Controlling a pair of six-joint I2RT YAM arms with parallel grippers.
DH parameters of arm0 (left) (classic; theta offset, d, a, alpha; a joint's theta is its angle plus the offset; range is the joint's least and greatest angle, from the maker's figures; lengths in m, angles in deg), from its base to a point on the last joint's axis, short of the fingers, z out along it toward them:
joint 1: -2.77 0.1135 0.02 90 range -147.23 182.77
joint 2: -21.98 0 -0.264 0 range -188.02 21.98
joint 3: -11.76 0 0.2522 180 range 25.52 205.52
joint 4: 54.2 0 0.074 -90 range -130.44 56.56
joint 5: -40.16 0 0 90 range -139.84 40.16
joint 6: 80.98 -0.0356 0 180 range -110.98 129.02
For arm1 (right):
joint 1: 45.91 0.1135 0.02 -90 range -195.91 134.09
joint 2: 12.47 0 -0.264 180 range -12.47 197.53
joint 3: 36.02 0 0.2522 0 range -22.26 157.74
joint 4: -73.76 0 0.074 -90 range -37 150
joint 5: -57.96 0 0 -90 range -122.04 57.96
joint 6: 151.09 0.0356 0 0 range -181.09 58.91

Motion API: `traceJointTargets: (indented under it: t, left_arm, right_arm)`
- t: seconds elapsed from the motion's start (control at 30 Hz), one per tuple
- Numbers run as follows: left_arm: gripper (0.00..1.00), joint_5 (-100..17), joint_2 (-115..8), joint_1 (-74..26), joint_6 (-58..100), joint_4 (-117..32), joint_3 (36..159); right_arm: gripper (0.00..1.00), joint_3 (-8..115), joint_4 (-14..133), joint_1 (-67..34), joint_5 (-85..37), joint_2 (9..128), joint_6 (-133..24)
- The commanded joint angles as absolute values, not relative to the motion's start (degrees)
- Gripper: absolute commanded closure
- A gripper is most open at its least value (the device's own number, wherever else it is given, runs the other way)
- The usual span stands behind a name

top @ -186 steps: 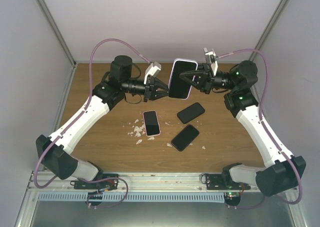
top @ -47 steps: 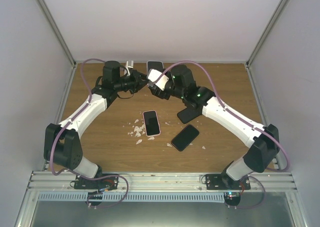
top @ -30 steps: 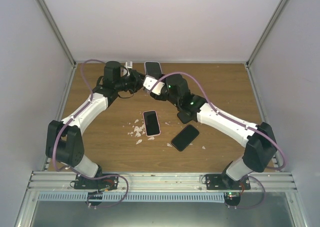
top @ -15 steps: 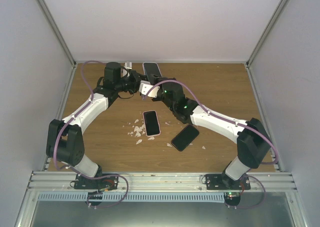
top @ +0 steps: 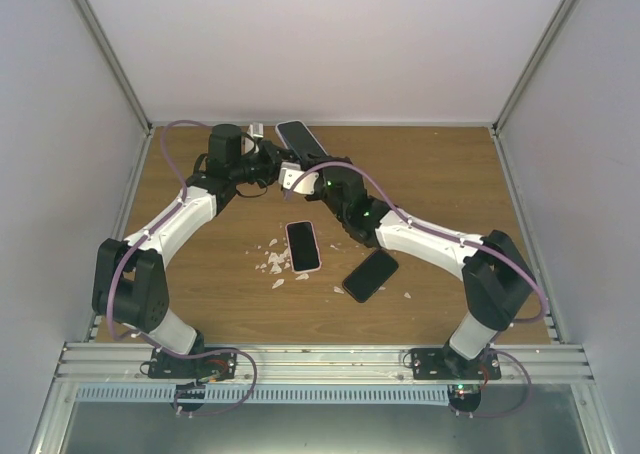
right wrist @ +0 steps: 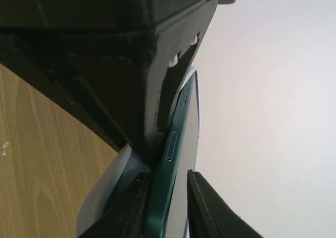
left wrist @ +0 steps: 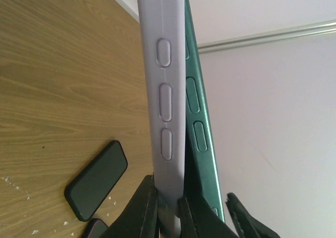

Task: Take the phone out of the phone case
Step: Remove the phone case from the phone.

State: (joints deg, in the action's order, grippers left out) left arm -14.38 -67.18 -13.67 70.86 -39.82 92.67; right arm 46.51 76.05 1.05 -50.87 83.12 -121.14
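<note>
Aloft, left fingers (left wrist: 142, 212) clamp case (left wrist: 164, 91), right fingers (right wrist: 205, 206) phone (right wrist: 169, 164).

Your left gripper (left wrist: 167, 211) clamps the lavender case (left wrist: 164, 91) edge-on; the green phone (left wrist: 203, 143) splays just right of the jaws.

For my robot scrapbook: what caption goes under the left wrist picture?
Left end effector pinching the pale case, with the green phone angling away from it.
</note>
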Motion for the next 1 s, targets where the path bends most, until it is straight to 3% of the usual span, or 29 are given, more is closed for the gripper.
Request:
traceJointTargets:
  t: [0.0, 0.17, 0.97]
  left_arm:
    - [1.0, -7.52, -64.39, -15.05, 68.15, -42.73, 92.88]
    - [1.0, -8.53, -64.35, -15.03, 67.24, -41.56, 93.1]
    - [1.0, -13.2, -65.2, -13.81, 56.64, -35.43, 92.85]
  right_arm:
    - [0.84, 48.17, 76.39, -2.45, -53.73, 84.03, -120.85]
    - [0.99, 49.17, 75.09, -2.41, -51.98, 82.24, -118.94]
    - [1.0, 57.37, 55.55, -2.64, -41.03, 72.64, -105.62]
